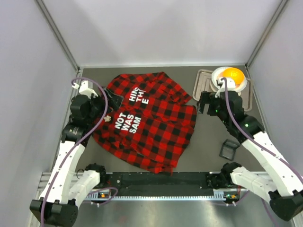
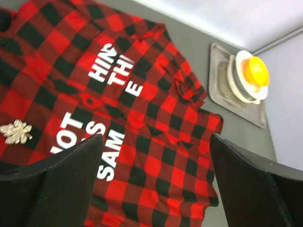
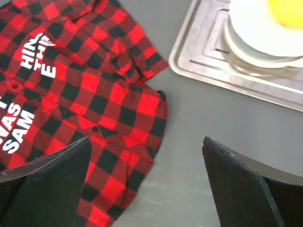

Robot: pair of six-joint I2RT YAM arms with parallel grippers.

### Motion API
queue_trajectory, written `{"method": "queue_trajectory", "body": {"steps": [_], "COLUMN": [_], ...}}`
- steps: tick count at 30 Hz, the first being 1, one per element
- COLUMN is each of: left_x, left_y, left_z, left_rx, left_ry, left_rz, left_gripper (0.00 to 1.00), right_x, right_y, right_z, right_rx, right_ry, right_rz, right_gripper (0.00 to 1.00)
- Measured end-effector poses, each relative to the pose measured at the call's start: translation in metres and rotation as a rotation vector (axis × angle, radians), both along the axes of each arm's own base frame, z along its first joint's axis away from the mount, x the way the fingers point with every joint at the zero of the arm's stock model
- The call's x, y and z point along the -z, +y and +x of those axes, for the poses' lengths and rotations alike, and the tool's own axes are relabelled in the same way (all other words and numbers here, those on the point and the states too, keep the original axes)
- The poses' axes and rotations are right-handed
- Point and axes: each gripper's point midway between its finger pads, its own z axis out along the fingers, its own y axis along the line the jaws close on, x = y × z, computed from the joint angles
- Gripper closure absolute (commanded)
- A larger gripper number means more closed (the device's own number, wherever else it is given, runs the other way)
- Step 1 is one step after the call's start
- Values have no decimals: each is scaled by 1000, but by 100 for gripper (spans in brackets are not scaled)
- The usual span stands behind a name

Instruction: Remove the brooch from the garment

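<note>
The red-and-black plaid shirt [image 1: 147, 123] lies flat in the middle of the table, its white lettering facing up. The brooch [image 1: 108, 118], small and pale gold, sits on the shirt's left part beside the word "NOT". It also shows at the left edge of the left wrist view [image 2: 15, 131]. My left gripper [image 1: 112, 101] is open and empty above the shirt's left shoulder, just beyond the brooch. My right gripper [image 1: 203, 104] is open and empty over the bare table [image 3: 199, 156] off the shirt's right edge [image 3: 142, 118].
A metal tray [image 1: 202, 80] at the back right holds stacked white plates [image 1: 226, 82] with an orange round thing [image 1: 233, 74] on top. A small dark square object [image 1: 229, 150] lies on the table to the right. Grey walls close in three sides.
</note>
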Motion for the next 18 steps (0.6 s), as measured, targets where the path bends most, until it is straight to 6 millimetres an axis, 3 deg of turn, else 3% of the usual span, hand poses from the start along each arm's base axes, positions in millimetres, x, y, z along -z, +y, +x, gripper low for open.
{"method": "queue_trajectory", "body": {"steps": [3, 6, 9, 12, 15, 16, 18], "left_x": [21, 46, 73, 89, 101, 106, 114], "left_y": [7, 19, 34, 49, 62, 68, 78], "left_z": [0, 2, 1, -5, -7, -8, -7], "left_rx": [-41, -105, -199, -288, -360, -394, -446], "left_ry": [77, 174, 282, 350, 397, 417, 441], "left_rz": [23, 59, 88, 96, 66, 49, 26], "left_gripper": [2, 2, 3, 3, 2, 4, 23], "right_x": [12, 31, 59, 80, 97, 102, 111], "right_y": [24, 66, 130, 210, 269, 290, 320], "right_z": [15, 33, 40, 41, 30, 26, 23], "right_rx": [-53, -151, -290, -451, -576, -617, -670], "right_ry": [41, 88, 166, 203, 227, 233, 243], "right_rz": [51, 102, 78, 71, 96, 107, 123], "right_gripper": [1, 1, 1, 1, 3, 5, 14]}}
